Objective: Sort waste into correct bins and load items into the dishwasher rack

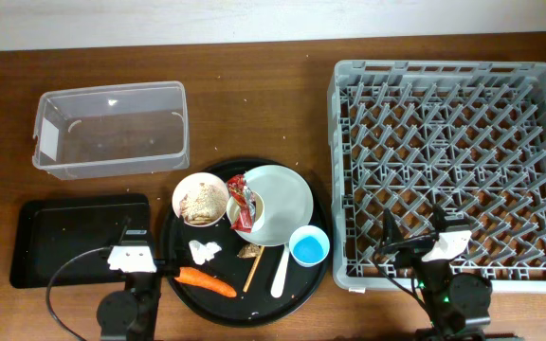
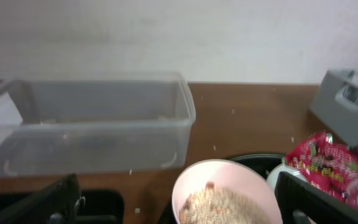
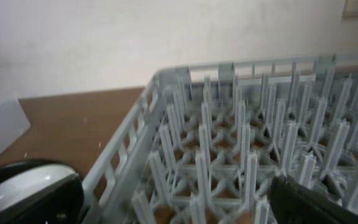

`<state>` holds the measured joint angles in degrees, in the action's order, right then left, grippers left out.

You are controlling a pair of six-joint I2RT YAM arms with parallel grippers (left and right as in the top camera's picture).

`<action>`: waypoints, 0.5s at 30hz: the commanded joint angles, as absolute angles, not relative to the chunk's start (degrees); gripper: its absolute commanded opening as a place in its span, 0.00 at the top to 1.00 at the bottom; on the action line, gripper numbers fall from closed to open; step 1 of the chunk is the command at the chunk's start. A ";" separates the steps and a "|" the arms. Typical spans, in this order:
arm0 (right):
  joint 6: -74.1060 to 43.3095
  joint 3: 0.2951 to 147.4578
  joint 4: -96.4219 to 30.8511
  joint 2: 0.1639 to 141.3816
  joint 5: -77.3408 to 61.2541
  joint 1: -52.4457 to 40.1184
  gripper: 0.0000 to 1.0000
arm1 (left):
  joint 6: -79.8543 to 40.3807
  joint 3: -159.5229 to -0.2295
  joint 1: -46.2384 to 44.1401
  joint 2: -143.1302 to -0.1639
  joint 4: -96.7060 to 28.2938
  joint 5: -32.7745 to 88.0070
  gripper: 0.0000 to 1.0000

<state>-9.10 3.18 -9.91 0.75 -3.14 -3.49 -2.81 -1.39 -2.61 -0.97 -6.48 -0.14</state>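
The pale plate (image 1: 282, 201) lies on the round black tray with the red wrapper (image 1: 243, 203) on its left edge. The white bowl (image 1: 200, 199) holds beige scraps. The light-blue cup (image 1: 309, 246), white utensil (image 1: 281, 269), wooden stick (image 1: 252, 269), brown lump (image 1: 248, 251), tissue wad (image 1: 204, 251) and carrot (image 1: 207, 280) lie in front. My left gripper (image 1: 133, 242) is open and empty, raised, with the bowl (image 2: 225, 193) just ahead of its fingers (image 2: 179, 202). My right gripper (image 1: 423, 244) is open and empty at the front left of the grey rack (image 1: 458, 170). I cannot make out the small white cup.
The clear tub (image 1: 112, 128) stands at the back left and also shows in the left wrist view (image 2: 86, 124). The shallow black tray (image 1: 74, 237) lies left of the round black tray (image 1: 183, 284). The right wrist view shows the rack's pegs (image 3: 247, 143) between the fingers (image 3: 176, 205).
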 commanded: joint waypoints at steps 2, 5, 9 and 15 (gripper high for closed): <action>-11.46 11.60 -19.18 1.72 -4.51 -3.73 0.02 | -3.03 -8.95 -2.85 -5.06 -13.06 1.91 0.01; -11.46 19.42 -26.50 6.33 -4.51 -3.73 0.02 | -3.03 -16.51 -2.85 -12.14 -16.99 1.93 0.01; -11.46 29.34 -34.83 15.29 -4.54 -3.73 0.02 | -3.01 -27.09 -2.85 -24.14 -23.38 2.55 0.01; -11.42 48.27 -51.81 34.94 -4.91 -3.73 0.02 | -3.01 -46.70 -2.85 -42.92 -40.45 7.97 0.01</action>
<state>-10.83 39.42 -46.17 26.59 -4.45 -3.49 -2.81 -37.80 -2.61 -35.88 -33.78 4.56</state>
